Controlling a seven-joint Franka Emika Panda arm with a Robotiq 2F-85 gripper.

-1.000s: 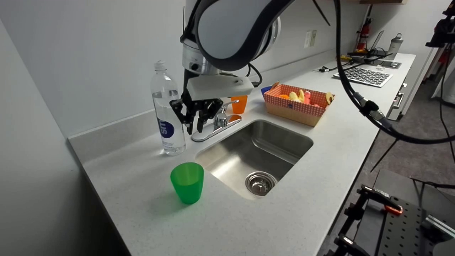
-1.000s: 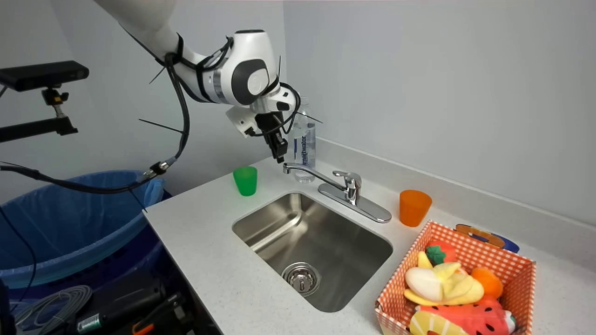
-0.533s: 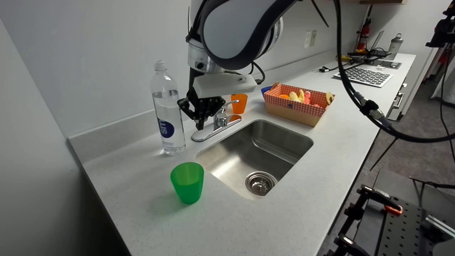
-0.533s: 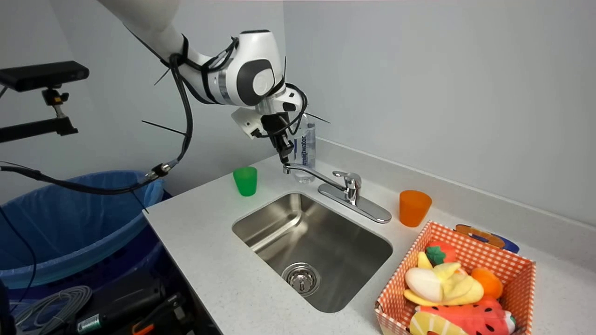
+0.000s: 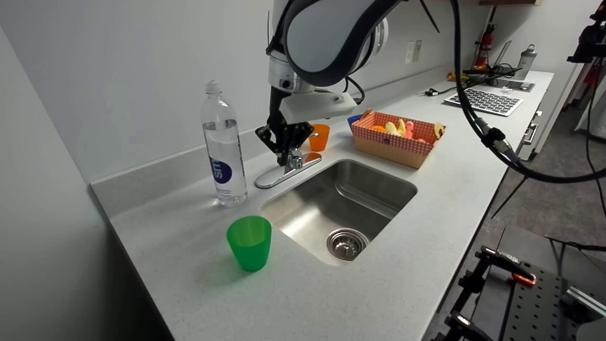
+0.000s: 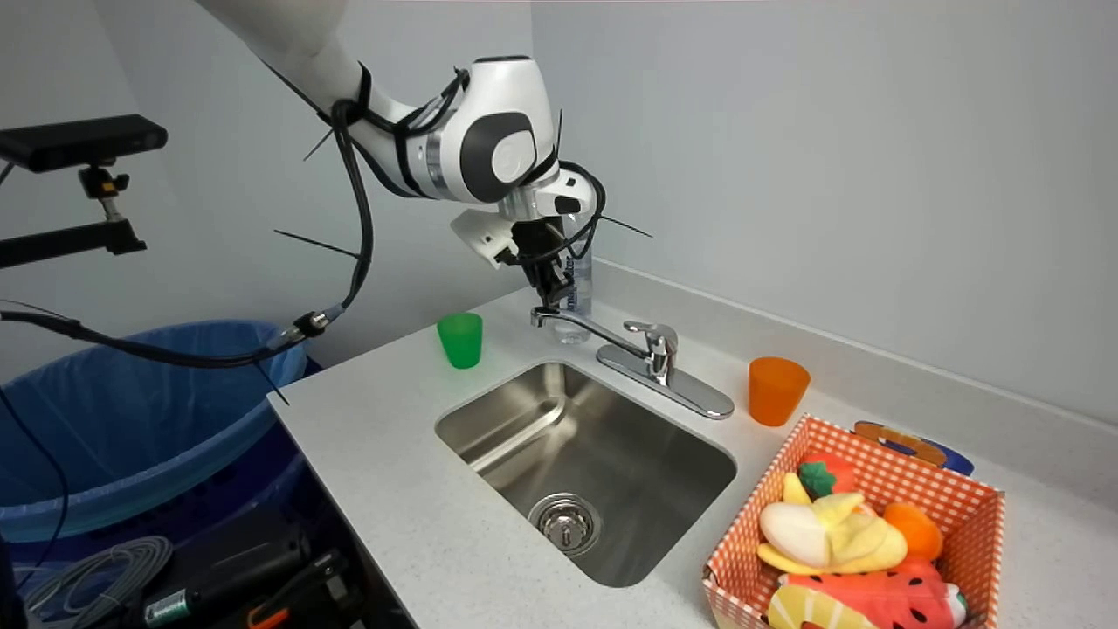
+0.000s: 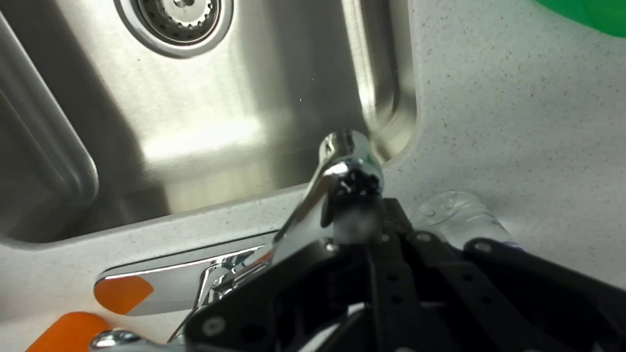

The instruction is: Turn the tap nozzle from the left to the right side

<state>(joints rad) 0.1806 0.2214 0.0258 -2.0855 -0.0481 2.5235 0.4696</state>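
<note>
The tap nozzle is a slim chrome spout (image 6: 594,327). In this exterior view it points left from the faucet base, its tip over the counter near the sink's back corner. In the wrist view the nozzle (image 7: 305,220) runs up to its tip just above my fingers. My gripper (image 6: 552,302) is shut with nothing visible between its fingers. It stands just behind the nozzle's outer end; whether it touches I cannot tell. The gripper (image 5: 283,162) hides part of the faucet in an exterior view. Its fingers (image 7: 369,217) are right beside the nozzle in the wrist view.
A water bottle (image 5: 222,151) stands beside the faucet. A green cup (image 6: 460,340) is at the sink's corner. An orange cup (image 6: 777,390) and a checkered basket of toy fruit (image 6: 978,524) stand at the faucet's far side. The steel sink (image 6: 646,489) lies in front.
The gripper's fingers have gone from slightly apart to shut. The gripper has moved rightward in both exterior views, alongside the nozzle. The nozzle has not visibly moved.
</note>
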